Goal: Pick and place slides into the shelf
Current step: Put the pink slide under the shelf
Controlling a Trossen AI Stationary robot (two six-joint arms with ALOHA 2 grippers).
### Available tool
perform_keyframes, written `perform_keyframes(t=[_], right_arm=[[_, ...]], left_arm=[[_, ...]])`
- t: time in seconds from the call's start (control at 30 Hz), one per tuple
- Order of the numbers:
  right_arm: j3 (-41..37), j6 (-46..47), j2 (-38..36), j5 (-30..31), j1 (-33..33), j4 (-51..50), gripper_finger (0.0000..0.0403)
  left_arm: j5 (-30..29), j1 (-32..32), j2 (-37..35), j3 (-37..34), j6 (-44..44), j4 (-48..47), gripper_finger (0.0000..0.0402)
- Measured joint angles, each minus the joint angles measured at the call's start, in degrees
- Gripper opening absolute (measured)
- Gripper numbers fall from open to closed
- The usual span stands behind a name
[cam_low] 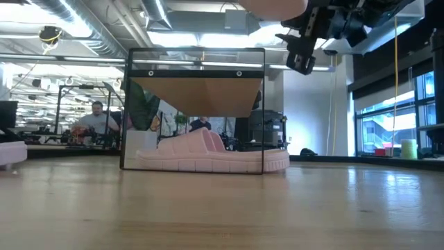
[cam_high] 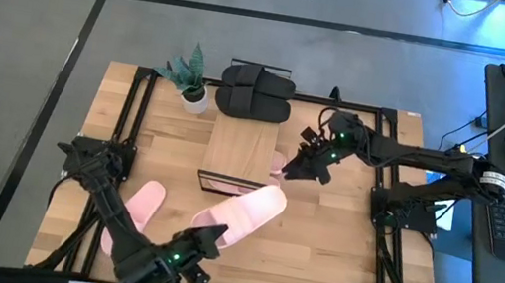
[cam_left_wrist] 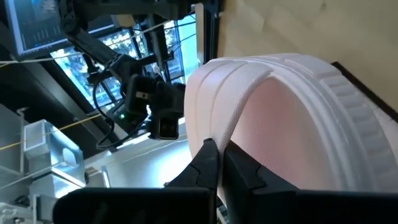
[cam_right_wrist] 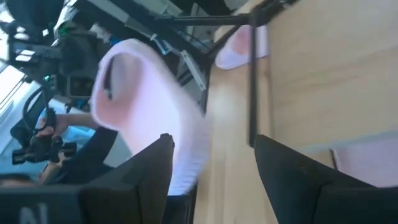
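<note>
- The left gripper [cam_high: 208, 240] is closed on the strap of a pink slide [cam_high: 239, 215] and holds it up in the air, near the front opening of the shelf [cam_high: 244, 146]. In the left wrist view its fingers [cam_left_wrist: 208, 163] pinch the edge of the strap, which I judge is the easiest part to hold on such a soft shoe.
- The heel of this slide points toward the right gripper, so it seems ready to be passed over to it.
- Two pink slides [cam_low: 211, 155] already lie on the table inside the frame, under the board; there is place beside them, as far as I can tell.
- The right gripper [cam_high: 301, 165] hangs above the table just at the right side of the shelf, with its fingers apart and nothing between them. Probably it moves in to take the slide from the left arm.
- Another pink slide [cam_high: 135, 210] lies flat on the table at the near left, well apart from the shelf; I think it is left for later.
- The black pair [cam_high: 256, 92] lies on top of the shelf, at its far end.
- A small plant [cam_high: 192, 79] stands at the far left of the shelf, away from the path of both arms.
- In my judgement the work is at the middle: two pink slides in, one in the air, one waiting.
</note>
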Motion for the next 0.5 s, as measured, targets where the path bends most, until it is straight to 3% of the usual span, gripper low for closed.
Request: perform_keyframes(t=[0.27,0.5], right_arm=[[0.0,-0.19,0.0,0.6,4.0,2.45,0.0225],[-0.07,-0.23,0.02,6.4,6.15,2.4,0.0225]], left_arm=[[-1.75,2.29,0.0,0.0,5.3,0.0,0.0],[-1.92,2.99,0.0,0.0,6.35,0.0,0.0]])
